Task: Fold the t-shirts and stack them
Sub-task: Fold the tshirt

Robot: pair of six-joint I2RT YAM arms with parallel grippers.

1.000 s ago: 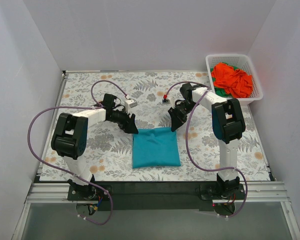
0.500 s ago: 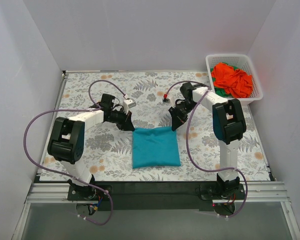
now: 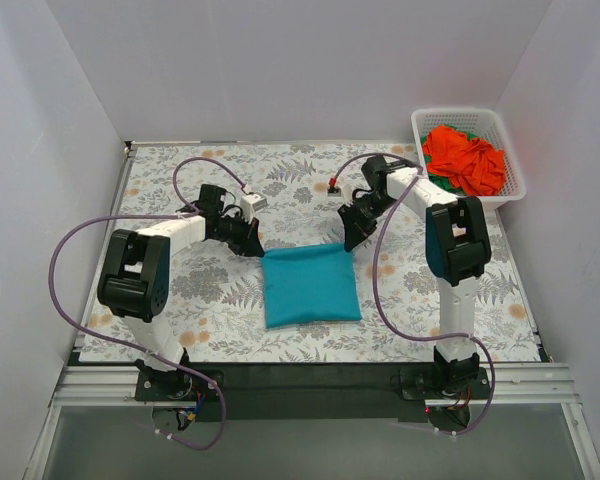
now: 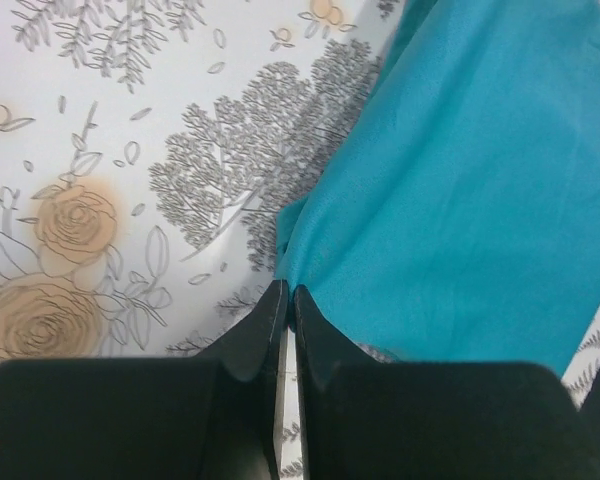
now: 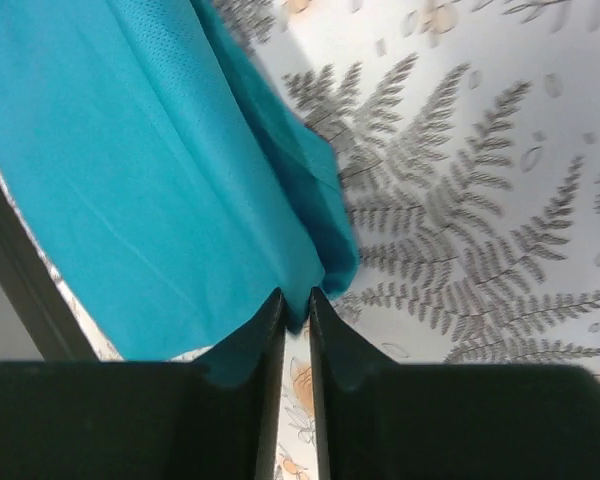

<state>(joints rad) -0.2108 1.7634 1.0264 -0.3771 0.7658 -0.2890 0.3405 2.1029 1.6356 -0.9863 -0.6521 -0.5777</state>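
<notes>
A teal-blue t-shirt [image 3: 310, 285], folded into a rough square, lies on the flowered table cloth between my two arms. My left gripper [image 3: 252, 245] is at its far left corner, shut on that corner; the left wrist view shows the teal cloth [image 4: 460, 180] pinched at the fingertips [image 4: 288, 292]. My right gripper [image 3: 352, 240] is at the far right corner, its jaws closed narrowly on a fold of the teal cloth [image 5: 140, 170]. An orange-red t-shirt [image 3: 465, 160] lies crumpled in the basket over a green one [image 3: 442, 185].
The white lattice basket [image 3: 460, 112] stands at the back right corner, against the right wall. White walls close in the table on three sides. Purple cables loop from both arms over the flowered cloth [image 3: 180, 290].
The left gripper closed on the shirt's far left corner. Both grippers moved a little toward the back of the table, and the shirt's far edge shifted back with them.
</notes>
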